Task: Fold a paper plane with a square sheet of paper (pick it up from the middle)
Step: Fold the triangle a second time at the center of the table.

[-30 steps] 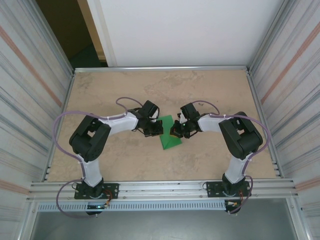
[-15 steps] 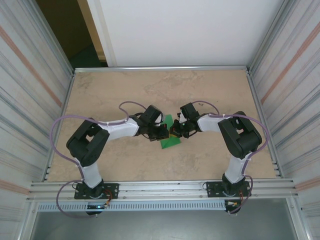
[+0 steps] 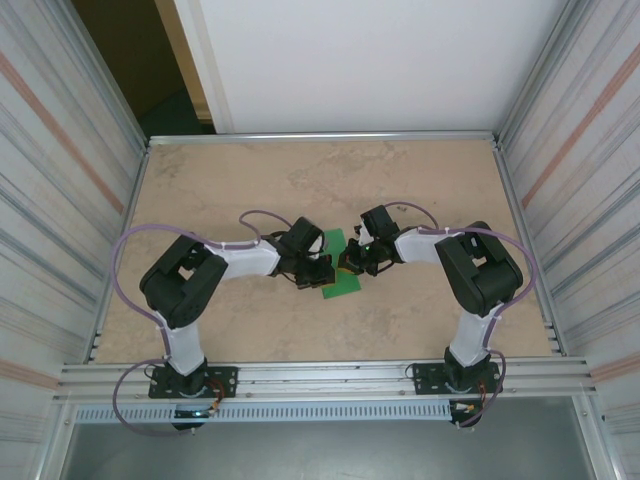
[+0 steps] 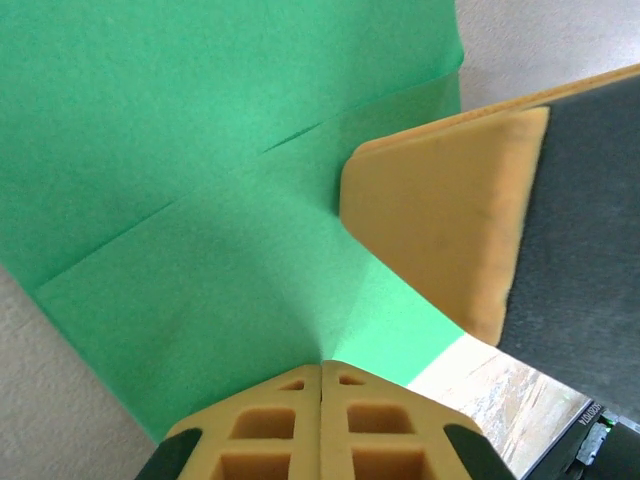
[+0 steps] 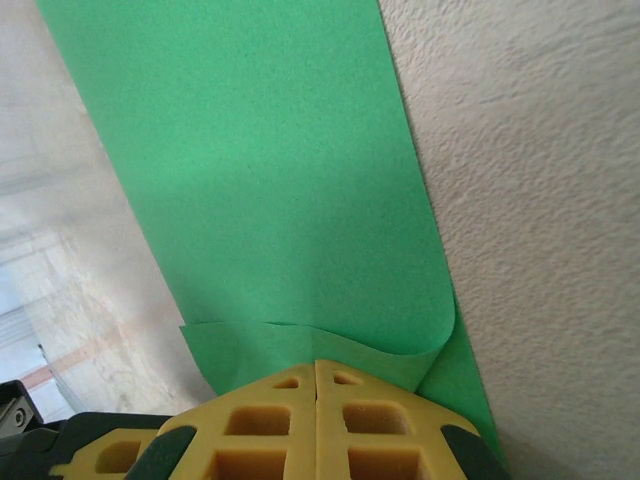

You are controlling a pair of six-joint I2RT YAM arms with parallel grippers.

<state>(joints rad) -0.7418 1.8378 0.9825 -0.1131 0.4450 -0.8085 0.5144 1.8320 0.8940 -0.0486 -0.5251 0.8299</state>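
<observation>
The square sheet of paper [image 3: 341, 285] lies partly folded on the table between my two grippers, bright green, with layered flaps and creases [image 4: 200, 150]. My left gripper [image 3: 322, 272] is shut, and its joined tips [image 4: 321, 365] rest down on the paper where a crease starts. My right gripper [image 3: 352, 262] is shut too. Its tips [image 5: 316, 362] sit on a curled folded flap of the paper [image 5: 270, 180]. One yellow finger of the right gripper [image 4: 440, 220] presses on the sheet in the left wrist view. I cannot tell whether either pair of jaws pinches a layer.
The beige table [image 3: 400, 180] stretches out beyond the paper. Corrugated metal walls [image 3: 60, 200] close in the left and right sides, a white panel stands at the back, and an aluminium rail [image 3: 320, 375] runs along the near edge.
My left gripper has slid right and slightly nearer across the paper. The visible green shape is much the same folded piece, only covered a bit more by the left gripper. The right gripper has stayed put.
</observation>
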